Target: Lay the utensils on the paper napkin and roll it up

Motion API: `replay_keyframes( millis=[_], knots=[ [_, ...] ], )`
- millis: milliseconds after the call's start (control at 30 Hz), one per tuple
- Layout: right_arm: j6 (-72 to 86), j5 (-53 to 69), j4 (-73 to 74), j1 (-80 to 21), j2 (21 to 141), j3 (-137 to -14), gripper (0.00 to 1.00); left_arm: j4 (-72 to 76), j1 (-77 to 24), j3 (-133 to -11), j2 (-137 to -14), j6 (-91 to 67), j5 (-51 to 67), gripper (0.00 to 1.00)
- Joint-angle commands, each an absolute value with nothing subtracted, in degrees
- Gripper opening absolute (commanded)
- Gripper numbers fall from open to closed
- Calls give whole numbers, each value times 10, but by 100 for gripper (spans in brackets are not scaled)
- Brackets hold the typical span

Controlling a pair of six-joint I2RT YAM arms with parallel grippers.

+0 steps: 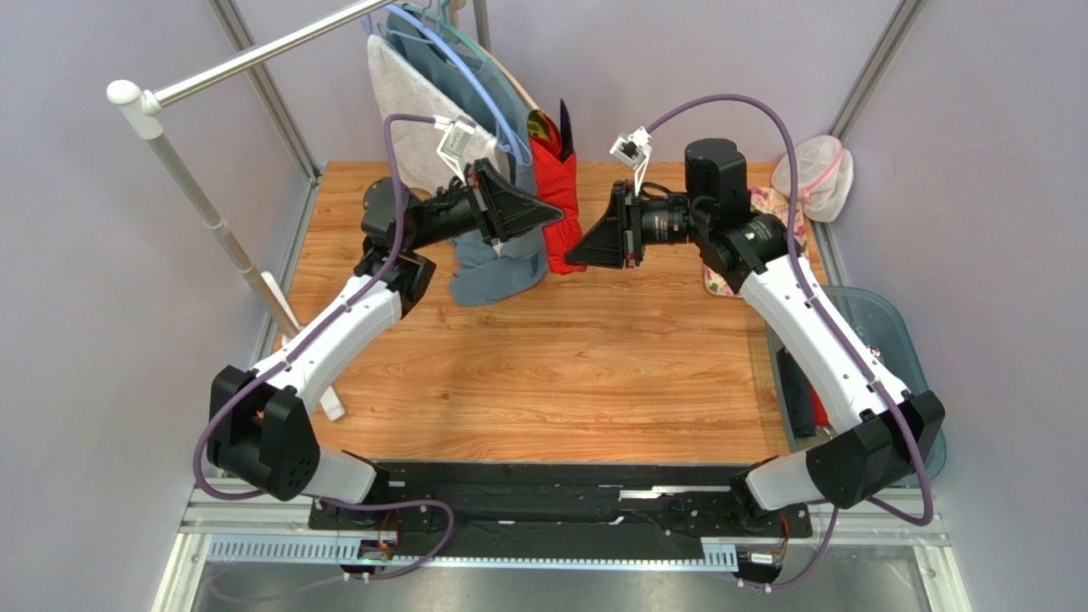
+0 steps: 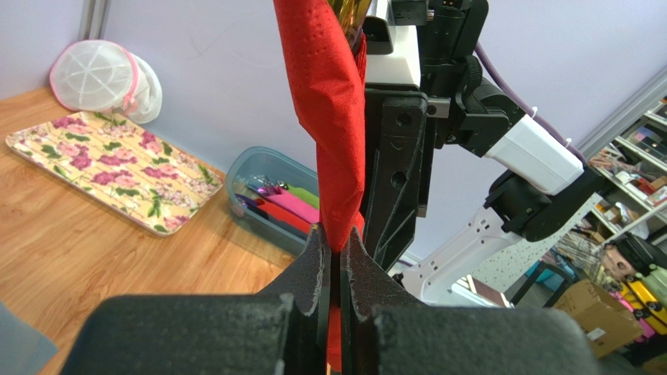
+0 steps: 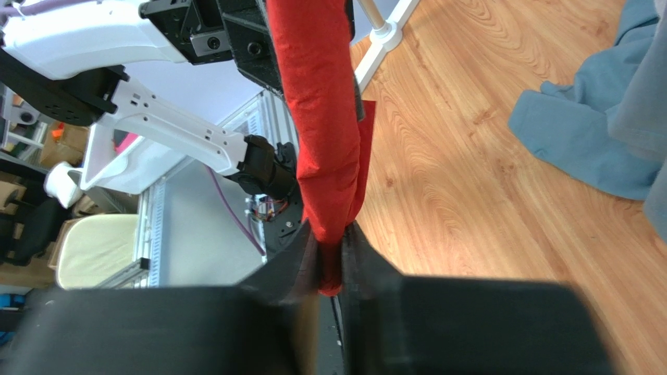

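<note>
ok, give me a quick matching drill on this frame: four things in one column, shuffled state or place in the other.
Things:
1 paper napkin
2 floral mat
3 blue bin
4 mesh bag

States:
A holds pink and green rolls
B rolled, pinched by left gripper and right gripper
C flat on the table
D white with pink trim

Pairs: 1-B, 2-C, 3-A, 4-D

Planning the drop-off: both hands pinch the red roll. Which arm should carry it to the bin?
Right, probably. The bin sits on the right side, beside that arm, and the right hand grips the roll; the left hand would have to reach across.
</note>
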State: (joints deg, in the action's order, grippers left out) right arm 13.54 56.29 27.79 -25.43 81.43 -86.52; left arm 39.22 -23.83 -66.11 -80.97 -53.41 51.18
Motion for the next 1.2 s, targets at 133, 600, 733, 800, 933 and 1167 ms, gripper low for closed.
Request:
replay_keyframes(
  millis=[133, 600, 733, 800, 933, 1167],
  knots=[
    [175, 557, 290, -234, 820, -911, 65, 467, -236, -691, -805, -532, 524, 0],
    [279, 554, 203, -224, 876, -1018, 56, 487, -245, -681, -808, -536, 530, 0],
    [299, 553, 175, -226, 882, -1014, 52, 487, -249, -684, -810, -535, 528, 0],
    [304, 550, 164, -229, 887, -1016, 50, 487, -250, -685, -811, -534, 528, 0],
    [318, 552, 146, -233, 892, -1013, 39, 487, -253, -688, -816, -534, 525, 0],
    [325, 563, 137, -238, 889, -1001, 41, 481, -254, -693, -824, -537, 516, 0]
  ],
)
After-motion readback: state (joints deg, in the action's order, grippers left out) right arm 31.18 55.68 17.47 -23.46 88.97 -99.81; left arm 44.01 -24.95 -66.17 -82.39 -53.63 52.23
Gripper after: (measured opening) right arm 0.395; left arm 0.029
